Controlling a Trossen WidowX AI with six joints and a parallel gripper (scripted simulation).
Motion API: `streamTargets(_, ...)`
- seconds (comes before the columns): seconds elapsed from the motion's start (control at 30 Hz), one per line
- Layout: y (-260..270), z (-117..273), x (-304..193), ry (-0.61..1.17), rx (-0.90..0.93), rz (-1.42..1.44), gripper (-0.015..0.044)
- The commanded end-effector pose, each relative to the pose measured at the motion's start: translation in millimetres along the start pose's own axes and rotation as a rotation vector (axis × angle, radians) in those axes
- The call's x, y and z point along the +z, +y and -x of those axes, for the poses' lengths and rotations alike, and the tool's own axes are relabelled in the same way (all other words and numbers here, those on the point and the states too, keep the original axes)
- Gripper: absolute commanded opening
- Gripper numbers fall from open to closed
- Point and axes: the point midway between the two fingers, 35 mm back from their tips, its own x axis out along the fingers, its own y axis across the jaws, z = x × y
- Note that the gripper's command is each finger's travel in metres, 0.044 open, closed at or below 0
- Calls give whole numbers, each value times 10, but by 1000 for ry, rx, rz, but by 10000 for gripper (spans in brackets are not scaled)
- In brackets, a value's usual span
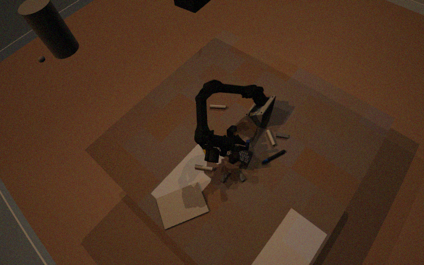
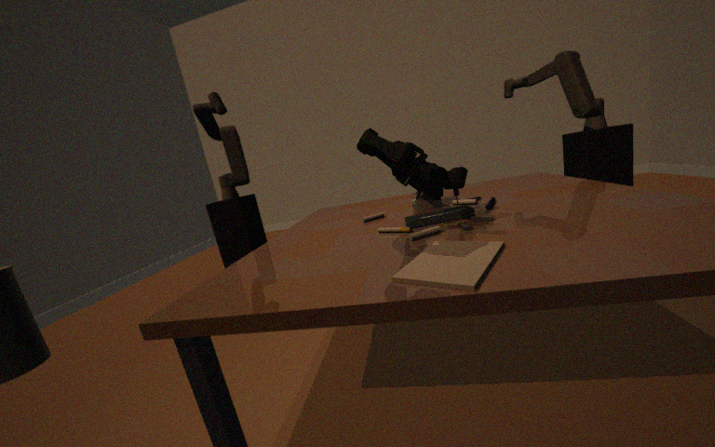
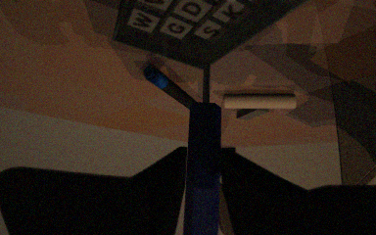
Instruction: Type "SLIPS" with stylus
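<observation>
The dark keyboard (image 1: 245,157) (image 2: 439,216) (image 3: 166,49) lies on the desk, partly hidden by the arm in the top view. Pale keys with dark letters, W, G, D and S among them, show at the top of the wrist view. My gripper (image 2: 456,182) (image 3: 204,156) is shut on the blue stylus (image 1: 248,142) (image 3: 203,129). The stylus's thin dark tip (image 3: 206,83) points away from the fingers and overlaps the keyboard's near corner in the wrist view. I cannot tell whether it touches a key.
A dark pen with a blue end (image 1: 274,156) (image 2: 491,203) (image 3: 156,76) and a pale cylinder (image 1: 271,137) (image 2: 464,201) (image 3: 259,101) lie beside the keyboard. Small grey blocks (image 1: 242,177) lie close by. A flat pale pad (image 1: 182,206) (image 2: 451,265) lies nearer the exterior camera.
</observation>
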Motion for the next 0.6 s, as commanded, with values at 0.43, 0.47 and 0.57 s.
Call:
streamTargets(0.43, -20, -90, 81, 3, -14, -2, 81)
streamTargets(0.47, -20, -90, 82, 3, -14, -2, 81)
streamTargets(0.57, -20, -96, 92, 3, -14, -2, 81)
